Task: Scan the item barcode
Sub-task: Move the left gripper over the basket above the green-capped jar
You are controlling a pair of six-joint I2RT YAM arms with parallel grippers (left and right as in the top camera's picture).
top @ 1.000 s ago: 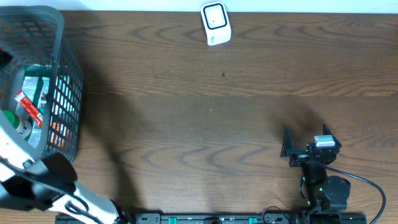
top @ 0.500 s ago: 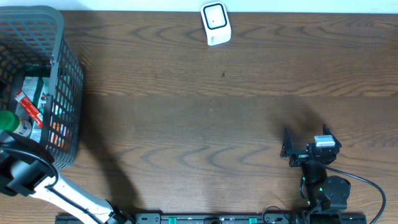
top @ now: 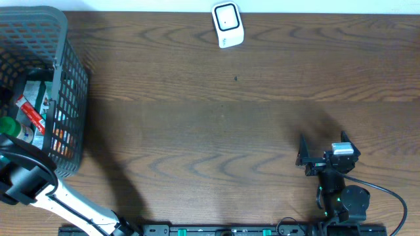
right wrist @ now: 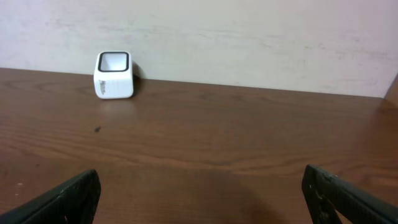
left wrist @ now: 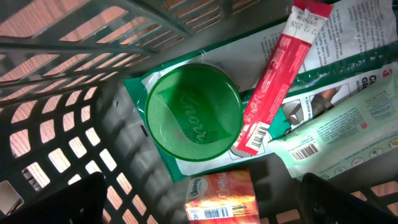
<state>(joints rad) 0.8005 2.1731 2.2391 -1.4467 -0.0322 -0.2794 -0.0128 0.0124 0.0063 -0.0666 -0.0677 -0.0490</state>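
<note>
Overhead view, wooden table (top: 197,131): grey mesh basket (top: 69,85) at the far left; white barcode scanner (top: 228,25) at the far edge, well apart from the basket. The left arm (top: 29,183) hangs over the basket's near end. Right gripper (top: 323,149) sits at the near right, fingers spread wide, grasping nothing.

Left wrist view, basket contents:
- green round lid (left wrist: 194,112), lying on a green-edged pouch
- red stick sachet (left wrist: 277,78), tilted, its lower end at the lid's rim
- orange packet (left wrist: 222,198), on the near side of the lid, barcode showing
- white pouch (left wrist: 336,134) to the right, barcode showing

Left gripper (left wrist: 205,194) hovers above these items, fingers released wide and nothing held.
</note>
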